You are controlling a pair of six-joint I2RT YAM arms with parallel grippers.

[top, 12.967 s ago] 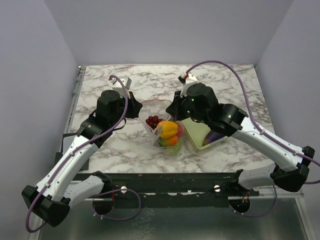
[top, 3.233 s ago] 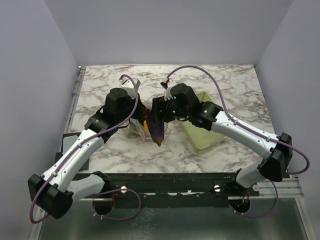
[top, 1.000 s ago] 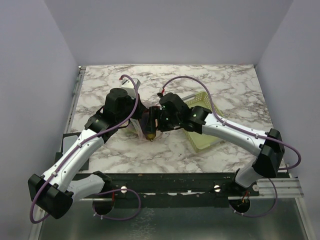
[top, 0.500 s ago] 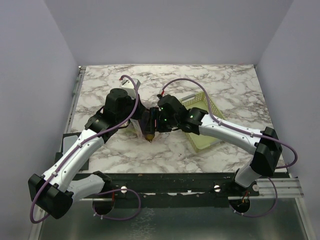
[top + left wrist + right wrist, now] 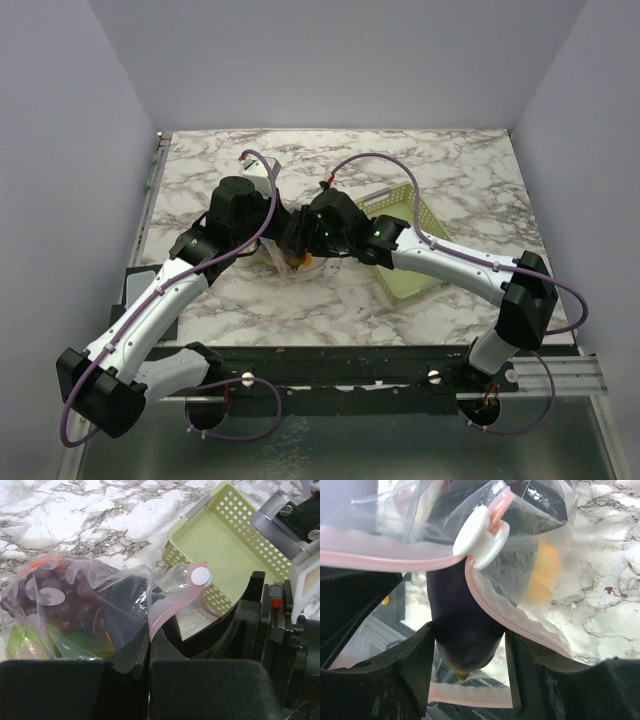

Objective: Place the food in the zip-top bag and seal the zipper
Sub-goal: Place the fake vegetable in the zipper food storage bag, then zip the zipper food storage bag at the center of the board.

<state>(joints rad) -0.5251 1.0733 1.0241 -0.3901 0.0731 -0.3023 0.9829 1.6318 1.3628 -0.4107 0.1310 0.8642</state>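
Table (image 5: 450,170): marble.
L gripper (image 5: 149,652): clamped on zip-top bag (image 5: 100,605) rim.
R gripper (image 5: 468,640): grasping eggplant (image 5: 460,610), partway in.
Next: push deeper, let go; zipper (image 5: 395,555) later.

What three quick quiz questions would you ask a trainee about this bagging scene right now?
1. True or false: the right gripper grips the eggplant.
2. What does the left gripper pinch? A) basket B) zip-top bag C) table
3. Fill in: the white slider rides on the pink ___.
Key: 1 true; 2 B; 3 zipper.
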